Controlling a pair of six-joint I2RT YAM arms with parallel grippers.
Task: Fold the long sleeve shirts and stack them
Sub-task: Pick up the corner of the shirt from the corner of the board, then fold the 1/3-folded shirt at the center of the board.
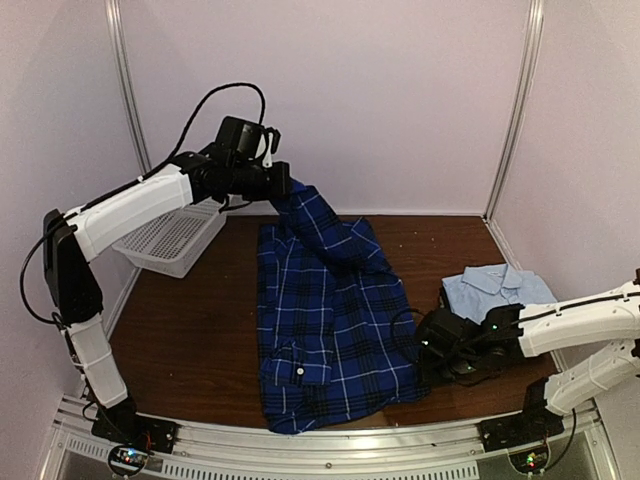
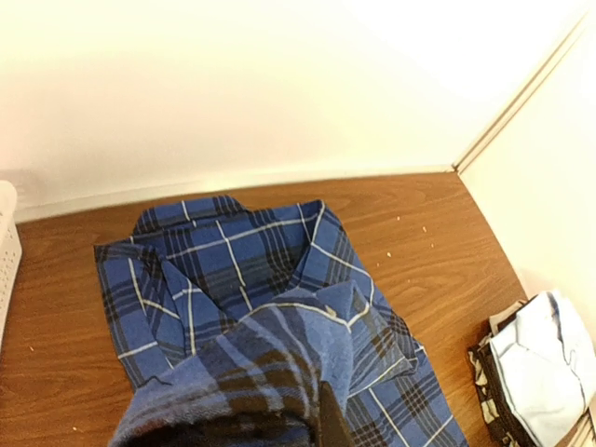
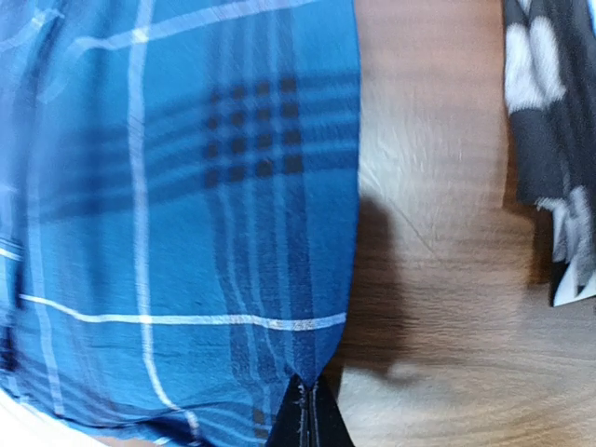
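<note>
A white lattice basket [image 1: 170, 238] stands at the far left of the wooden table [image 1: 190, 340], beneath the raised left arm, with only its perforated floor showing inside. A blue-and-black plaid shirt [image 1: 330, 320] lies spread across the middle of the table, collar toward the back wall. The left gripper [image 1: 280, 183] is clamped tight on a bunched part of that shirt, holding it well above the table near the back, just left of centre, so the cloth hangs in a slanting band down to the rest of the garment. From the left wrist camera, the gathered plaid crowds the bottom of the frame. The right gripper [image 1: 422, 352] sits low at the shirt's right edge, near the front. Its fingers are closed together, and in the right wrist view the hem runs straight into the shut tips, casting a shadow on the wood beside it. A folded light blue shirt [image 1: 497, 288] rests at the right side of the table atop a dark patterned cloth [image 2: 484, 382], just beyond the right arm.
</note>
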